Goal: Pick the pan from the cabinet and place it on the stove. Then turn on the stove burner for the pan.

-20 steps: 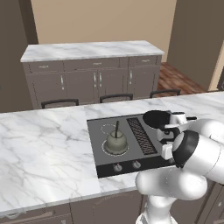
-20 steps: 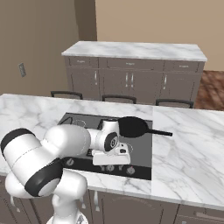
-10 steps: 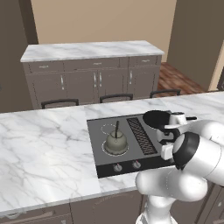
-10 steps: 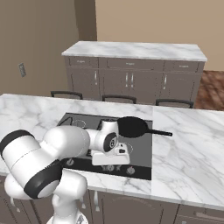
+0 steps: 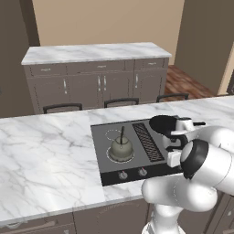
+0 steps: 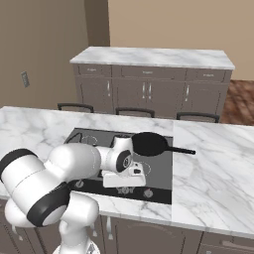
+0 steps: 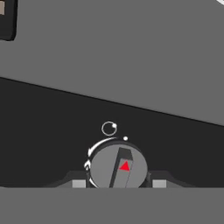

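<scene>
Black pan (image 5: 163, 123) sits right of centre on the stove (image 5: 109, 157); same in the right base view. Hand view: knob (image 7: 117, 167) bottom centre between the gripper (image 7: 118, 183) tips, apparently just touching, ridge running bottom-to-top.

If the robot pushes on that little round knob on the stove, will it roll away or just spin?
Probably it just spins. The knob looks set into the flat black stove, so it likely cannot roll off. It is round and smooth-edged, so it might be a bit slippery. The gripper has a finger on each side, which should help turn it.
</scene>
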Controlling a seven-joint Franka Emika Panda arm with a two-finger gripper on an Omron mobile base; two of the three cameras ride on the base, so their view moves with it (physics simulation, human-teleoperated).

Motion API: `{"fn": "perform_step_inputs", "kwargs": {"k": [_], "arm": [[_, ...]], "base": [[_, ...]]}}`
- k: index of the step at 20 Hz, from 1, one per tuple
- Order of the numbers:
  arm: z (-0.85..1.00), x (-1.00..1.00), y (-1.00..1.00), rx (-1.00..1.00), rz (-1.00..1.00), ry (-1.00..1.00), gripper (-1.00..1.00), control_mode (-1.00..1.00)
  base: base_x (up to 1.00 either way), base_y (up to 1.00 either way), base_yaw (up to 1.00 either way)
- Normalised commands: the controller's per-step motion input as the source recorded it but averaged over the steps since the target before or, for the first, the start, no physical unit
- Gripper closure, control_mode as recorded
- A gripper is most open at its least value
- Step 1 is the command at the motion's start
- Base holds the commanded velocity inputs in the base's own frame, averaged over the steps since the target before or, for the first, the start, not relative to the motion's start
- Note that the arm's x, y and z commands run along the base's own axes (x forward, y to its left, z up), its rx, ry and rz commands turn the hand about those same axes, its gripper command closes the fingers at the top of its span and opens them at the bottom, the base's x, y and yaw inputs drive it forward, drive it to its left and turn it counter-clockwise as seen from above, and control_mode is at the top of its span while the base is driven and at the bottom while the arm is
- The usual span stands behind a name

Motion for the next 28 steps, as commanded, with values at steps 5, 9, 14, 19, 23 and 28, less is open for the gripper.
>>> {"fn": "perform_step_inputs", "kwargs": {"k": [5, 9, 14, 19, 23, 28], "arm": [[-0.18, -0.17, 0.09, 0.0, 0.01, 0.0, 1.0, -1.0], [-0.25, -0.16, 0.01, 0.01, 0.13, 0.0, 1.0, -1.0], [-0.29, -0.19, 0.05, 0.02, 0.2, 0.0, 1.0, -1.0], [-0.37, -0.29, 0.11, 0.0, 0.21, -0.02, 1.0, -1.0], [-0.44, -0.39, 0.14, 0.0, 0.22, -0.05, 1.0, -1.0], [-0.46, -0.43, 0.13, 0.02, 0.23, -0.06, 1.0, -1.0]], "base": [[0.0, 0.0, 0.0], [0.0, 0.0, 0.0], [0.0, 0.0, 0.0], [0.0, 0.0, 0.0], [0.0, 0.0, 0.0], [0.0, 0.0, 0.0]]}}
